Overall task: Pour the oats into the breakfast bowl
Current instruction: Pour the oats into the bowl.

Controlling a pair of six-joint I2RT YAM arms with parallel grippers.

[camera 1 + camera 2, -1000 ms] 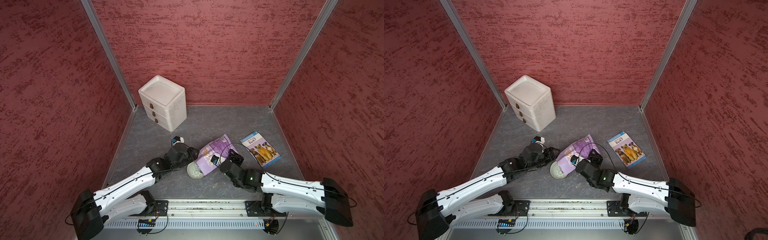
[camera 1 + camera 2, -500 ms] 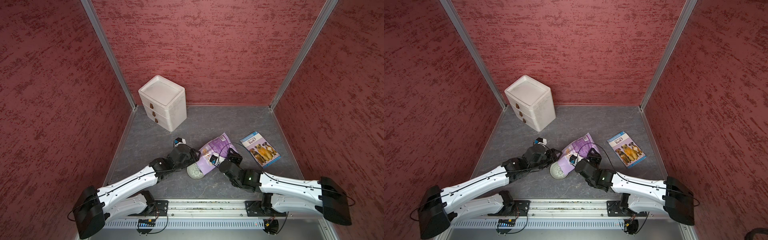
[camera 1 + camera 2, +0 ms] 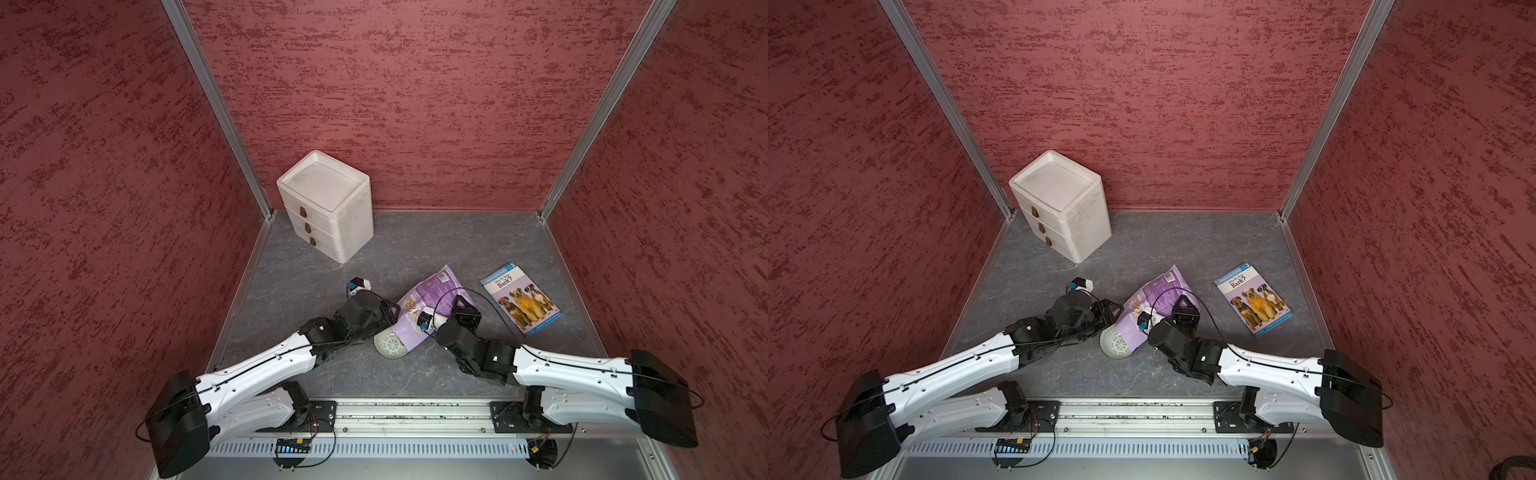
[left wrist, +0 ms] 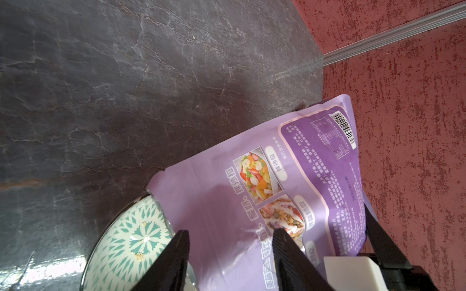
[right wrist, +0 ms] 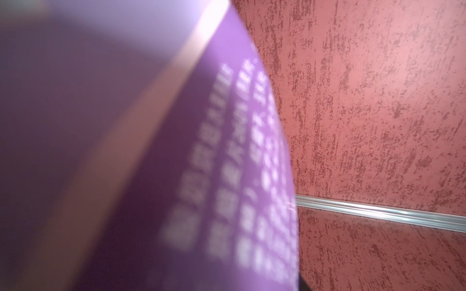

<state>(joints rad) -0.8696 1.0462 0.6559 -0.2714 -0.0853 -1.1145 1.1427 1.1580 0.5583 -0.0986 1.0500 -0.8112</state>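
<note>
One oats pouch (image 3: 424,296), tilted, mouth end over breakfast bowl (image 3: 388,348); few flakes in bowl. Your right gripper (image 3: 461,305) clamps pouch's edge. Left gripper (image 4: 230,233) approx. half open, fingers (image 4: 286,248) at pouch mouth; grip: can't tell.

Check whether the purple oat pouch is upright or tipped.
Tipped. The left wrist view shows the pouch slanting, its open end low over the bowl and its barcode end raised. In both top views it overlaps the bowl's rim.
</note>
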